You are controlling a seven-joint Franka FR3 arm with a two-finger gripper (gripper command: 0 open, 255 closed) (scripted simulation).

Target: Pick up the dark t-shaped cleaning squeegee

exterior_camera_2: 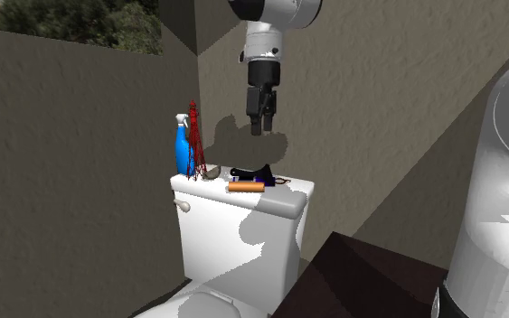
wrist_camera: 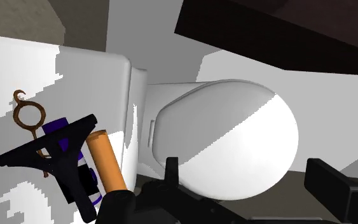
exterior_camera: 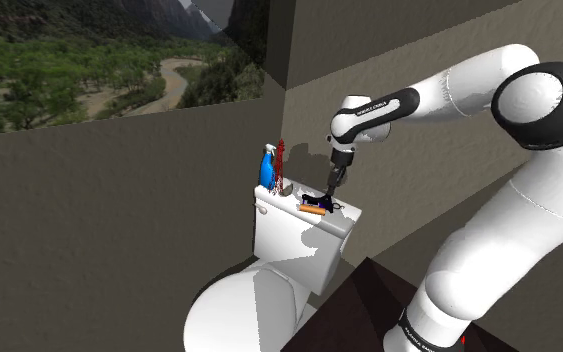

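The claw (exterior_camera_2: 261, 126) hangs with its fingers apart, clasping nothing, above the toilet tank lid (exterior_camera_2: 288, 204). Below it, not touched, lies the dark T-shaped squeegee (exterior_camera_2: 258, 173), resting across a purple thing (wrist_camera: 60, 126) that is mostly hidden, so I cannot tell what it is. An orange cylinder (exterior_camera_2: 245, 188) lies just beside it, near the lid's front edge. A blue spray bottle (exterior_camera_2: 183, 149) and a red wire stand (exterior_camera_2: 194, 143) crowd one end. Lettering on the arm (exterior_camera: 469, 90) is too small to read. The wall (exterior_camera_2: 379, 108) stands close behind the lid — open air lies between claw and squeegee.
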